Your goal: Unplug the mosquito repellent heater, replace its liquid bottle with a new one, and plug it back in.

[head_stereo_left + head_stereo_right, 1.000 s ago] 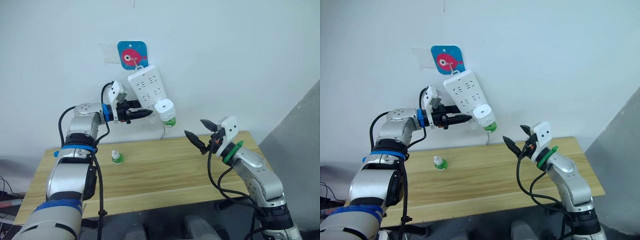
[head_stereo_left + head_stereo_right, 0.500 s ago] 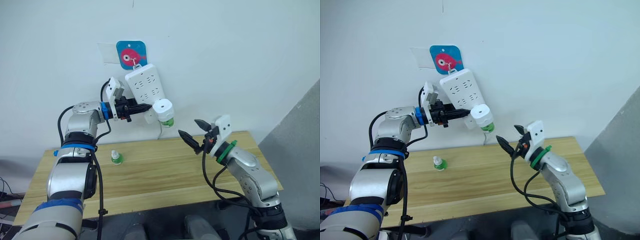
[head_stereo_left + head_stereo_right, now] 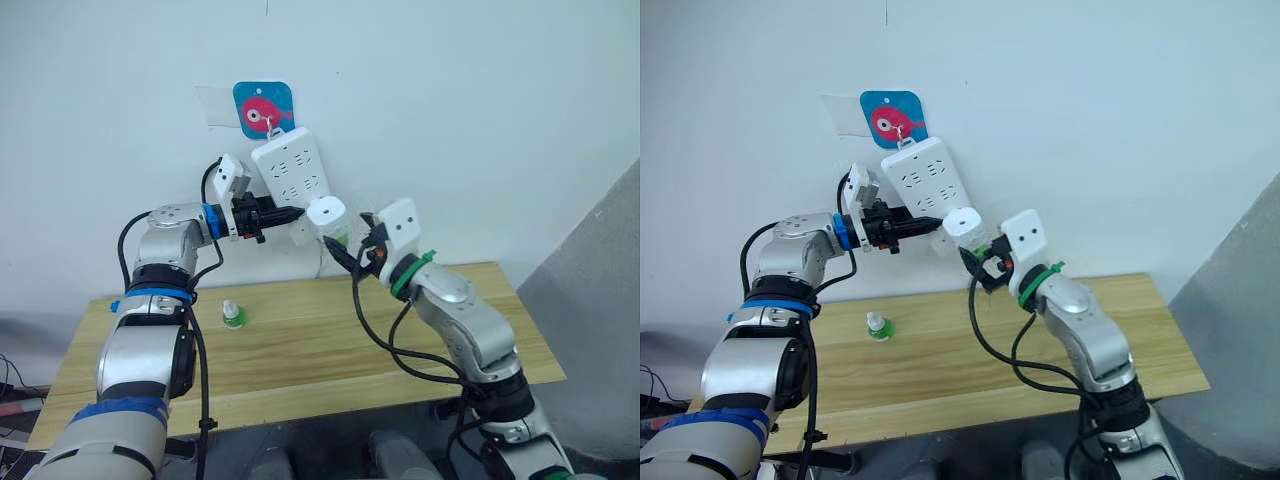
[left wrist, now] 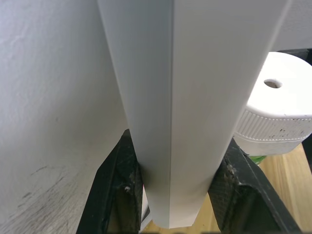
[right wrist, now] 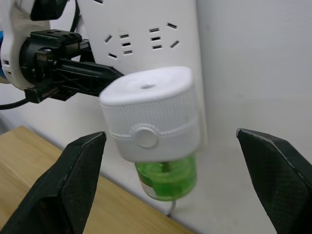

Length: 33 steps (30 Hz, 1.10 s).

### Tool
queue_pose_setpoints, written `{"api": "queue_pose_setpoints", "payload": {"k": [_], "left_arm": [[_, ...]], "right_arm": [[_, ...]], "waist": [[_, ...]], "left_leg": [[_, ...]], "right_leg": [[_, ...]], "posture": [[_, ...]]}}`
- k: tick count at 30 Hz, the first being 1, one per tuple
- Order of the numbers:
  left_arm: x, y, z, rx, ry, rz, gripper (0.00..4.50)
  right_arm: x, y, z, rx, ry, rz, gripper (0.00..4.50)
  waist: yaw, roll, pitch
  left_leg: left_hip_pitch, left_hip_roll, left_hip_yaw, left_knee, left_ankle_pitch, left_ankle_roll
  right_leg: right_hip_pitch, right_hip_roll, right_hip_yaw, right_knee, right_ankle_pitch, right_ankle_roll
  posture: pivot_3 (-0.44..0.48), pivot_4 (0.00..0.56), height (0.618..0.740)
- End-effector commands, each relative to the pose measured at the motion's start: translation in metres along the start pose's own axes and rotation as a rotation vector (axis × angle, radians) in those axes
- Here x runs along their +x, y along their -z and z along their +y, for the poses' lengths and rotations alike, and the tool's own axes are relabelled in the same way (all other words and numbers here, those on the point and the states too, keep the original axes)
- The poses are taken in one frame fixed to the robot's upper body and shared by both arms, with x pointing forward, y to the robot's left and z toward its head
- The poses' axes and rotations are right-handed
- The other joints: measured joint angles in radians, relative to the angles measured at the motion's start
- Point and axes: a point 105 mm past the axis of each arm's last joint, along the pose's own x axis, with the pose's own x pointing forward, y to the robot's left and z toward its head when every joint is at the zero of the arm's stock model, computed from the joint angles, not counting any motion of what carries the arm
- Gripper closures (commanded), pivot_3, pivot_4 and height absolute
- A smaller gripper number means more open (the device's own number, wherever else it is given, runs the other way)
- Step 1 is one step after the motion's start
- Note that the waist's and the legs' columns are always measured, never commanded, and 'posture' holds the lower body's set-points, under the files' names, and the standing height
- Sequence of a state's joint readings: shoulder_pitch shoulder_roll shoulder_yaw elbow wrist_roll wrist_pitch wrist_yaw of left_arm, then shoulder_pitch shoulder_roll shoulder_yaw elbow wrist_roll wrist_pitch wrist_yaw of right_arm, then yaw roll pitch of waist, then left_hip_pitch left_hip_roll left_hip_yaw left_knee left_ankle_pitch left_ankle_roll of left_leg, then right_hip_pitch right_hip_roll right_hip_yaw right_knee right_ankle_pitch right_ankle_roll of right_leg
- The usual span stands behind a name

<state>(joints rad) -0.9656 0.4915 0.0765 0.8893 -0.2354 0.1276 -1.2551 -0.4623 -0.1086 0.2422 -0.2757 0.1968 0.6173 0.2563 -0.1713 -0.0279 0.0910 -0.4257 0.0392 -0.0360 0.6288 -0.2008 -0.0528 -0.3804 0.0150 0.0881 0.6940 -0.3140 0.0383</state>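
Right pincer (image 5: 170, 185) has swung in from tabletop side, fingers wide apart, now flanking mosquito repellent heater (image 5: 151, 113), still plugged into wall-hung power strip (image 3: 292, 177). Left pincer (image 4: 170, 195) clamped on strip. Unplugging looks imminent.

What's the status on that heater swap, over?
Left hand clamped on power strip, steadying it. Right hand open, straddling the heater, no contact yet. Heater plugged in, green bottle attached. Nothing blocking.
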Motion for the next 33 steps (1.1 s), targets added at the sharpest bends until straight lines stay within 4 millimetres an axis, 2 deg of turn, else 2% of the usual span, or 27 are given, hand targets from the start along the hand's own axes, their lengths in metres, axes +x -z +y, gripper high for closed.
{"api": "queue_pose_setpoints", "payload": {"k": [1, 14, 19, 25, 33], "left_arm": [[0.008, -0.020, -0.006, 0.086, 0.038, -0.046, 3.10], [0.008, -0.021, -0.004, 0.091, 0.017, -0.058, 3.10], [0.006, -0.020, -0.003, 0.095, 0.007, -0.057, 3.10], [0.004, -0.019, 0.002, 0.093, -0.034, -0.054, 3.10], [0.000, -0.017, 0.011, 0.106, -0.100, -0.040, 3.10]], "right_arm": [[0.008, -0.018, 0.004, -0.048, 0.009, -0.063, 0.00], [0.033, -0.021, 0.012, -0.070, -0.004, -0.080, 0.00], [0.034, -0.023, 0.011, -0.058, -0.008, -0.100, 1.53], [0.029, -0.023, 0.010, -0.067, -0.017, -0.104, 1.54], [0.001, -0.023, -0.002, -0.121, -0.007, -0.083, 1.54]], "waist": [[0.000, 0.000, 0.000], [-0.001, 0.000, 0.000], [-0.001, 0.000, 0.000], [-0.001, 0.000, 0.000], [-0.002, 0.000, 0.000]], "left_leg": [[0.000, 0.000, 0.000, 0.000, 0.000, 0.000], [0.000, -0.001, -0.007, 0.001, 0.000, 0.000], [0.000, -0.001, -0.009, 0.001, 0.000, 0.000], [0.000, -0.001, -0.009, 0.001, 0.000, 0.000], [-0.002, -0.006, -0.013, 0.001, 0.000, 0.000]], "right_leg": [[0.000, 0.000, 0.000, 0.000, 0.000, 0.000], [0.000, -0.001, -0.001, 0.003, 0.000, 0.000], [0.000, -0.001, -0.001, 0.003, 0.000, 0.000], [0.000, -0.001, -0.002, 0.003, 0.000, 0.000], [0.000, -0.003, -0.002, 0.003, 0.000, 0.000]], "posture": [[-0.171, 0.054, 0.740], [-0.151, 0.051, 0.740], [-0.145, 0.051, 0.740], [-0.143, 0.051, 0.740], [-0.147, 0.045, 0.740]]}}
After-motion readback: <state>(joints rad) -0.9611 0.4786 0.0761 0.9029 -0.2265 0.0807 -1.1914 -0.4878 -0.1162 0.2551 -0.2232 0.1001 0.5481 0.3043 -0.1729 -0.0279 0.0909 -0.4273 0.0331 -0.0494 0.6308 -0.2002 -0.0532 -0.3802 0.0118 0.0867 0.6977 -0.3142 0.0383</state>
